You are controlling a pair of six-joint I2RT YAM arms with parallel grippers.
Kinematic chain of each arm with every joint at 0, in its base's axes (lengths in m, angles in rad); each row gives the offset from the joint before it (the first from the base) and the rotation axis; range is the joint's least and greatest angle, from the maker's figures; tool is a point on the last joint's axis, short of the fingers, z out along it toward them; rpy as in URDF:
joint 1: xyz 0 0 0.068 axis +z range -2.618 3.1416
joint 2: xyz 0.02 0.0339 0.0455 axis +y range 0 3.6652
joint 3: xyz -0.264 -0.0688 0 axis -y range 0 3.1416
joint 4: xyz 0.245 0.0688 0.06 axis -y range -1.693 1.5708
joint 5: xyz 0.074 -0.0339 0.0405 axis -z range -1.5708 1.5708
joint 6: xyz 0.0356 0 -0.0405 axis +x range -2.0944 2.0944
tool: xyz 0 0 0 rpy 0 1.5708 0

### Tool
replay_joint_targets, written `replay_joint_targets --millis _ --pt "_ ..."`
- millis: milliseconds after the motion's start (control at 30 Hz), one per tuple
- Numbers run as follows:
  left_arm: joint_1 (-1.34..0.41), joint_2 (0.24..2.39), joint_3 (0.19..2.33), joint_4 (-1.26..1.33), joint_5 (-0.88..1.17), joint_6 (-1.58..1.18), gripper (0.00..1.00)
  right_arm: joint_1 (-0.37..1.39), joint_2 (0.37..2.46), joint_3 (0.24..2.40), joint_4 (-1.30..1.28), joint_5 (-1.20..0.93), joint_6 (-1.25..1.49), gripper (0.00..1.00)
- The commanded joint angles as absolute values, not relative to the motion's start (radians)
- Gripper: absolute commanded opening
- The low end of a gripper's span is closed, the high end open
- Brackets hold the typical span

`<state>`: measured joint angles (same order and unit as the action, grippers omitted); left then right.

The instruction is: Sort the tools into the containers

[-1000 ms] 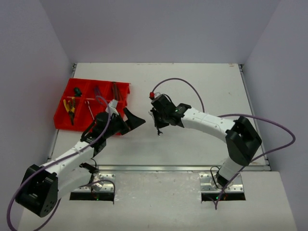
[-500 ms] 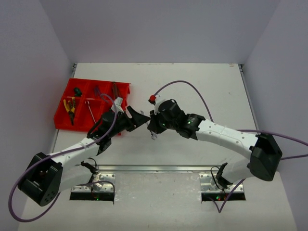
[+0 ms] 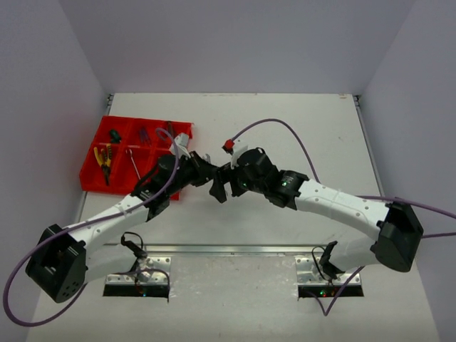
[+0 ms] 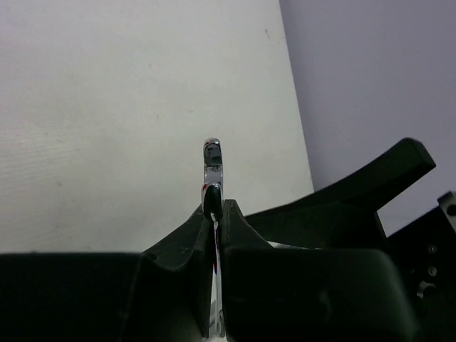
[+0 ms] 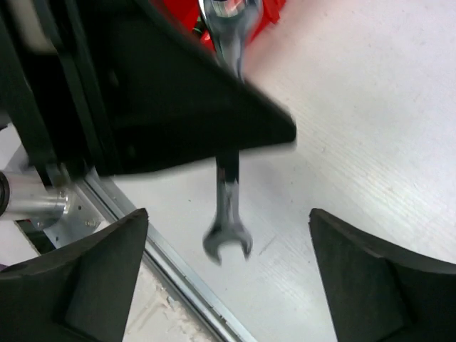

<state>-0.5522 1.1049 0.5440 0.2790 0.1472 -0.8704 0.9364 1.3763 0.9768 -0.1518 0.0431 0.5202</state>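
Note:
A silver wrench (image 5: 228, 206) is held roughly level over the table, open end toward the front. My left gripper (image 4: 215, 208) is shut on its shank, and the ring end (image 4: 212, 158) sticks out past the fingertips. My right gripper (image 5: 228, 212) stands open around the wrench's open end without touching it. In the top view the two grippers meet right of the red tray (image 3: 89, 179), left gripper (image 3: 202, 171) against right gripper (image 3: 221, 182). The tray holds yellow pliers (image 3: 104, 157), a green screwdriver (image 3: 114, 134), another wrench (image 3: 133, 162) and a blue screwdriver (image 3: 144, 134).
The table's metal front rail (image 5: 164, 256) runs just below the wrench. Purple cables loop over the right arm (image 3: 278, 125). Grey walls close the table on three sides. A corner of the red tray (image 5: 274, 11) shows behind the left gripper's fingers.
My right gripper carried the wrench left to the left gripper and has opened. My left gripper reached right and closed on the wrench.

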Motion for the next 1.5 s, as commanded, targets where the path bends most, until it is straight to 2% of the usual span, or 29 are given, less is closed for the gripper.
replay_joint_targets --millis 0,100,200,333,600,1000,1100,1133,1200,1233,1267,1367,1467 --pt "-0.469 1.047 0.709 0.052 -0.124 -0.698 0.00 0.942 1.264 0.929 -0.163 0.162 0.502 0.99" --pt "-0.310 1.065 0.794 -0.121 -0.185 -0.638 0.00 0.935 1.187 0.892 -0.250 0.258 0.495 0.99" --pt "-0.226 1.105 0.888 -0.285 -0.412 -0.541 0.00 0.911 1.096 0.816 -0.301 0.344 0.495 0.99" --pt "-0.137 1.179 0.958 -0.329 -0.656 -0.422 0.00 0.875 0.973 0.739 -0.307 0.342 0.498 0.99" --pt "0.027 1.247 0.885 -0.149 -0.620 -0.279 0.00 0.847 0.939 0.718 -0.307 0.266 0.501 0.99" --pt "0.049 1.479 0.928 -0.230 -0.687 -0.362 0.00 0.846 0.882 0.692 -0.291 0.223 0.503 0.99" --pt "0.049 1.509 0.945 -0.253 -0.684 -0.391 0.03 0.847 0.871 0.687 -0.288 0.229 0.502 0.99" --pt "0.049 1.508 0.946 -0.257 -0.668 -0.391 0.10 0.847 0.869 0.687 -0.290 0.229 0.500 0.99" --pt "0.048 1.503 0.949 -0.265 -0.643 -0.394 0.37 0.847 0.871 0.686 -0.287 0.229 0.501 0.99" --pt "0.048 1.499 0.951 -0.269 -0.630 -0.394 0.56 0.847 0.874 0.686 -0.287 0.230 0.501 0.99" --pt "0.048 1.493 0.954 -0.273 -0.616 -0.393 0.79 0.847 0.879 0.687 -0.287 0.231 0.500 0.99" --pt "0.048 1.443 0.974 -0.291 -0.567 -0.394 0.99 0.847 0.897 0.692 -0.288 0.235 0.500 0.99" --pt "0.040 1.335 1.002 -0.314 -0.518 -0.376 1.00 0.845 0.910 0.695 -0.287 0.244 0.500 0.99"
